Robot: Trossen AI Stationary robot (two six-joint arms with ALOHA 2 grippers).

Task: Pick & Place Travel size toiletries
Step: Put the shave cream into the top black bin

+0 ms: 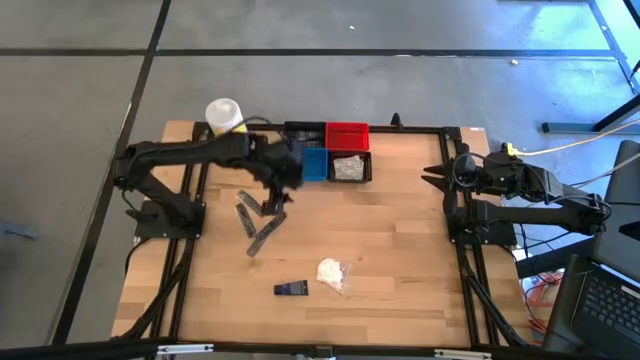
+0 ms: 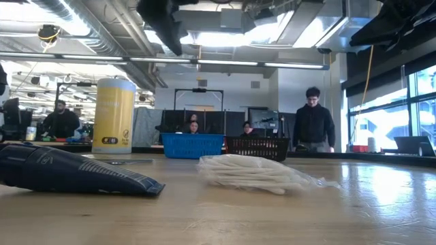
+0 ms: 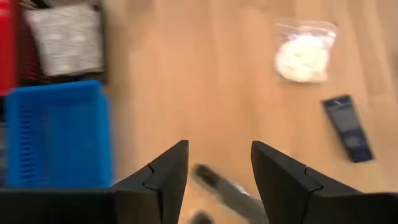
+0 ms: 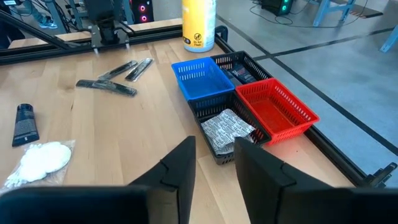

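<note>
Closest in the low view lies a dark navy tube (image 2: 71, 173) on the table (image 1: 400, 230), near its front edge, with the white wad in clear wrap (image 1: 331, 272) just beside it. My left gripper (image 1: 275, 203) hangs over the middle of the table, fingers apart, nothing between them. Right under it lie three dark sticks (image 1: 258, 222), bunched together, toward the left edge. Further out, at the back edge, sit the blue bin (image 1: 314, 163), the red bin (image 1: 347, 135) and two black bins, one holding a crinkly grey packet (image 1: 348, 168). My right gripper (image 1: 437, 177) waits at the right edge, fingers parted.
</note>
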